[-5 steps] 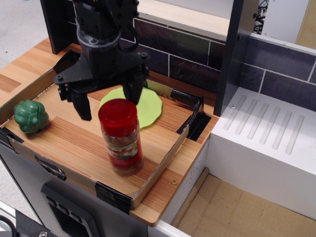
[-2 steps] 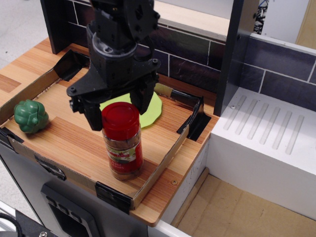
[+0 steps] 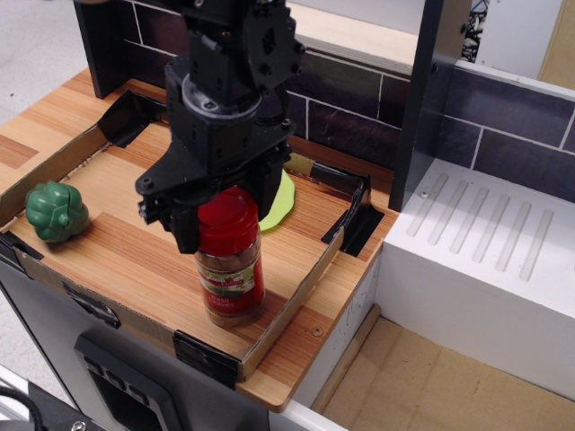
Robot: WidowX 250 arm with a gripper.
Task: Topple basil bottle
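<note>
1. Red plastic marks the wide cap of the basil bottle (image 3: 231,266), which stands upright on the wooden tray (image 3: 117,260), close to the tray's near right corner. Below the cap, the clear jar shows brownish flakes and a red-and-green label.
2. Black and bulky, the gripper (image 3: 225,215) hangs directly over the bottle, with its jaws spread apart and reaching down on either side of the red cap. One finger (image 3: 186,226) sits just left of the cap, the other behind and to the right of it. Whether either finger touches the cap cannot be told from this single view; the jaws are clearly not closed on it.
3. Green and knobbly, a toy vegetable (image 3: 56,212) lies at the far left edge of the tray, well apart from the bottle and the gripper. It is shorter than the bottle.
4. Lime-green, a flat plate (image 3: 280,201) lies on the tray behind the bottle; most of it is hidden by the gripper, and only its right edge shows.
5. Low cardboard walls held by black corner brackets (image 3: 355,215) rim the tray, which rests on a wooden counter (image 3: 292,355).
6. Dark tiles (image 3: 346,108) form the wall behind the tray, and a black upright post (image 3: 427,99) stands to the right of it.
7. White and ribbed, a drainboard-like surface (image 3: 485,242) lies to the right of the post, apart from the tray.
</note>
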